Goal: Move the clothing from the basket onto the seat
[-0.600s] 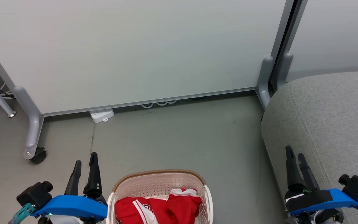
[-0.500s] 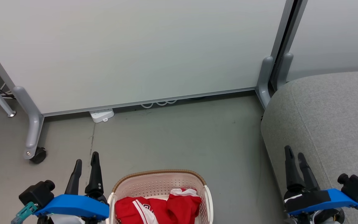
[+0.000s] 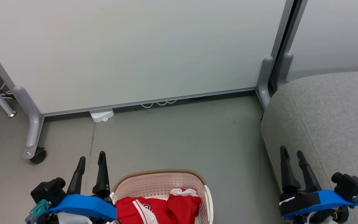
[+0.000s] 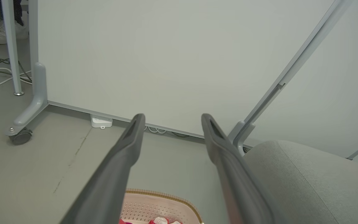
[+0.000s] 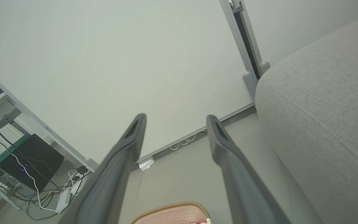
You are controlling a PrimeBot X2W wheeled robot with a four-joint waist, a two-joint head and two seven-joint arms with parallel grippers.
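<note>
Grey floor [image 3: 179, 140] before pale partition [image 3: 135, 46]; red clothing [image 3: 166, 207] in basket [image 3: 154, 186], lettering unreadable; both jaws wide, empty

Bright, even light; faint shadow by seat [image 3: 322, 109]; wrist pics warped at edges.

Grey floor [image 3: 179, 137] noted: matt, faintly scuffed. The basket [image 3: 160, 172] is set on it at the near edge of the head view. Beyond the basket and slightly left, a thin crack [image 3: 91, 140] is seen in the surface. Farther that way, a white power strip [image 3: 102, 115] is laid at the base of the partition [image 3: 135, 49]. White cable loops [image 3: 159, 103] are seen straight beyond the basket. Well left of the basket, a partition foot [image 3: 33, 124] is carried on a black caster [image 3: 38, 155]. Right of the basket, apart from it, the seat [image 3: 331, 118] is stood.
</note>
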